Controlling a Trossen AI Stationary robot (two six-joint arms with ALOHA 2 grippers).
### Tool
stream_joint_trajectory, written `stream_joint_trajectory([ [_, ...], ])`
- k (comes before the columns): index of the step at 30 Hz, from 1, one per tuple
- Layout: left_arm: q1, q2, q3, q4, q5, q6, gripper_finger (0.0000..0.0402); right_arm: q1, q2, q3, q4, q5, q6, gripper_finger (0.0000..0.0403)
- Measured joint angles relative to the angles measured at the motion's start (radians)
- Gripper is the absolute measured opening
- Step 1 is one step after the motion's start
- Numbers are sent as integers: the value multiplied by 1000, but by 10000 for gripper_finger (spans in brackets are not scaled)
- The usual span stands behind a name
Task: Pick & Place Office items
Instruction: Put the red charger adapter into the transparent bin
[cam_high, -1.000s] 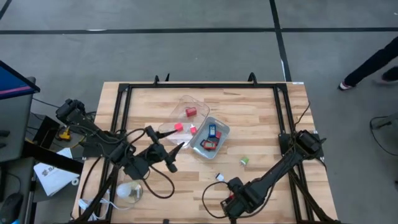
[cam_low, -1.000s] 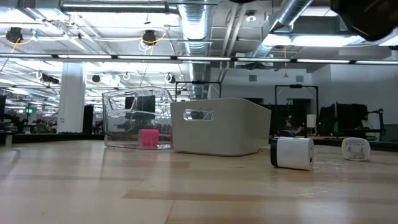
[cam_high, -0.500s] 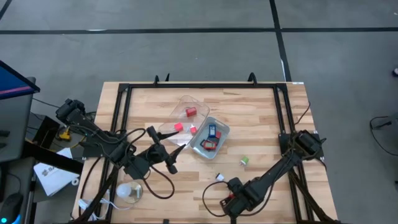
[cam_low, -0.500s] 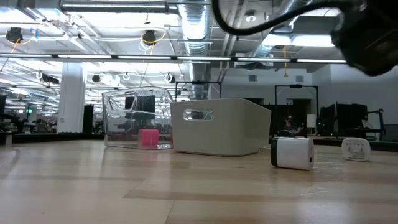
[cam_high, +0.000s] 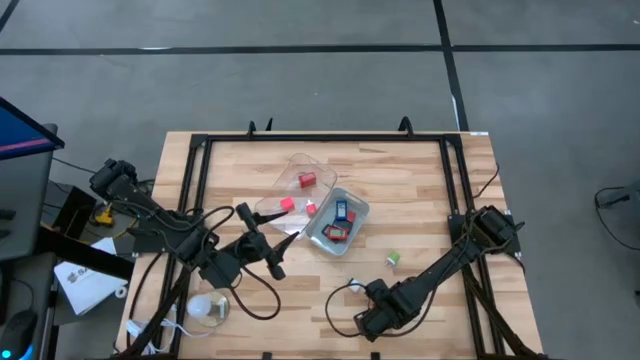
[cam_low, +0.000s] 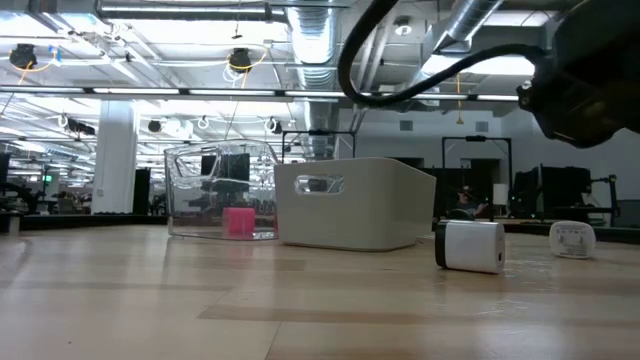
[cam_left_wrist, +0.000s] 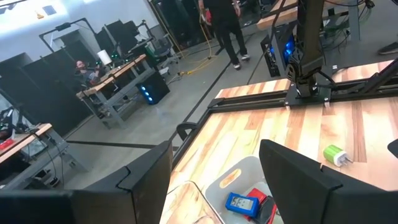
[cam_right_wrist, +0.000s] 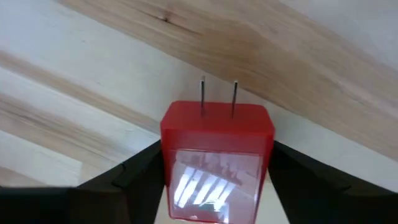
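Note:
My right gripper (cam_high: 368, 320) (cam_right_wrist: 214, 177) is near the table's near edge, shut on a red plug block (cam_right_wrist: 216, 155) with two metal prongs. My left gripper (cam_high: 278, 264) (cam_left_wrist: 214, 180) hovers open beside the grey tray (cam_high: 352, 224), touching nothing. That tray holds a blue piece (cam_high: 341, 211) and red pieces (cam_high: 335, 232). The clear tray (cam_high: 296, 165) contains a red block (cam_high: 307, 180). A green-and-white plug (cam_high: 393, 259) (cam_left_wrist: 336, 155) and a white piece (cam_high: 352, 284) (cam_low: 470, 246) lie on the wood. My right gripper pinches the red plug block between its two fingers, one on each side face (cam_right_wrist: 166, 146). The prongs (cam_right_wrist: 217, 93) point away from the wrist, over the wood. Whether the block is lifted clear of the table, I cannot tell.
Two small red pieces (cam_high: 287, 203) lie in the clear tray. A round whitish object with a cord (cam_high: 207, 308) sits at the near left corner. A black frame (cam_high: 447, 180) runs along the table's edges. Bare wood lies right of the grey tray.
The right arm has come down a little toward the table. In the low view its body has come lower into the picture and its cable has swung in at the top. The left arm has kept still.

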Motion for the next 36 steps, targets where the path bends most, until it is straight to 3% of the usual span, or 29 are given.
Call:
stream_joint_trajectory([
  [5,0,0,0,0,0,0,237,15,2,-1,1,6,3,199],
  [13,0,0,0,-2,-13,0,237,20,-20,7,-19,86,-15,200],
  [18,0,0,0,-48,-26,-3,237,12,-92,85,-191,233,-70,200],
  [22,0,0,0,-98,-78,-32,237,-10,-166,157,-354,442,-142,200],
  [25,0,0,0,-173,-80,-80,237,-45,-241,185,-387,604,-260,200],
  [29,3,-5,0,-237,-112,-131,226,-173,-310,184,-364,701,-479,200],
  [32,10,-8,0,-272,-122,-166,215,-320,-329,184,-259,696,-706,200],
  [36,10,-23,2,-349,-129,-229,201,-525,-316,184,-28,540,-1010,200],
])
